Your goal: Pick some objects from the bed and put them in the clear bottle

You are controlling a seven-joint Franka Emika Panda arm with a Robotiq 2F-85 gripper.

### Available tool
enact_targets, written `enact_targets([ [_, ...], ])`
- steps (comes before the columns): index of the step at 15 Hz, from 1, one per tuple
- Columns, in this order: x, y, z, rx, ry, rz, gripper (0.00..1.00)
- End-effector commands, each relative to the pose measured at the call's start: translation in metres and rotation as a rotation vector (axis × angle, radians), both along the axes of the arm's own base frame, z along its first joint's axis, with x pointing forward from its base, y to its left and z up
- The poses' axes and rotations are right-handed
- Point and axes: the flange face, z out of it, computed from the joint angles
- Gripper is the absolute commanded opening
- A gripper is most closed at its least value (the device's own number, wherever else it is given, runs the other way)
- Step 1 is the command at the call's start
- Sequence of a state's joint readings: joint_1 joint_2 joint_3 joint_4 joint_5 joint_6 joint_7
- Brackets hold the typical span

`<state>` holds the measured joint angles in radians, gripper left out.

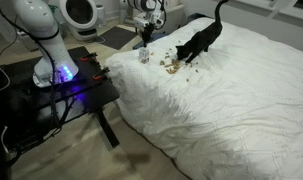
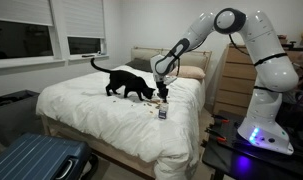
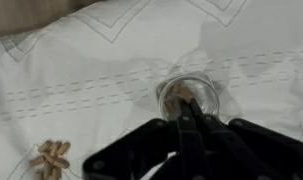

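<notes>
The clear bottle [image 3: 207, 92] stands upright on the white bed [image 3: 81, 70], with tan-brown bits showing inside its mouth. My gripper [image 3: 189, 112] is shut, its fingertips right over the bottle's opening; whether a bit is pinched between them is too small to tell. A small cluster of the tan objects [image 3: 51, 155] lies on the duvet at the lower left of the wrist view. In both exterior views the gripper [image 1: 145, 42] [image 2: 162, 97] hangs just above the bottle [image 1: 144, 56] [image 2: 162, 113], near the bed's edge [image 1: 221, 100] [image 2: 86, 110]. More objects [image 1: 171, 66] lie scattered beside it.
A black cat [image 1: 199, 42] [image 2: 126, 84] stands on the bed close to the scattered bits, head down. The arm's base sits on a black table [image 1: 76, 85] beside the bed. A blue suitcase [image 2: 36, 160] lies at the bed's foot, and pillows [image 2: 189, 68] are at its head.
</notes>
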<state>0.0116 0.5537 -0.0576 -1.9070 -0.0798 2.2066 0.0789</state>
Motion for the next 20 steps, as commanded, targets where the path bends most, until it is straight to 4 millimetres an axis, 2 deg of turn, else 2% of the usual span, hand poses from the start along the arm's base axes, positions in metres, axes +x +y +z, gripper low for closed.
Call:
enact_targets([
  [1, -0.006, 0.003, 0.005, -0.004, -0.029, 0.038, 0.01],
  [4, -0.005, 0.003, 0.001, -0.010, -0.049, 0.045, 0.01],
  [5, -0.005, 0.003, 0.000, -0.012, -0.051, 0.047, 0.28],
  [7, -0.006, 0.002, -0.002, -0.014, -0.053, 0.051, 0.36],
  [15, -0.008, 0.002, -0.003, -0.016, -0.051, 0.053, 0.97],
  [18, -0.005, -0.004, 0.007, -0.018, -0.078, 0.044, 1.00],
  [20, 0.000, -0.015, 0.016, -0.014, -0.121, 0.033, 1.00],
])
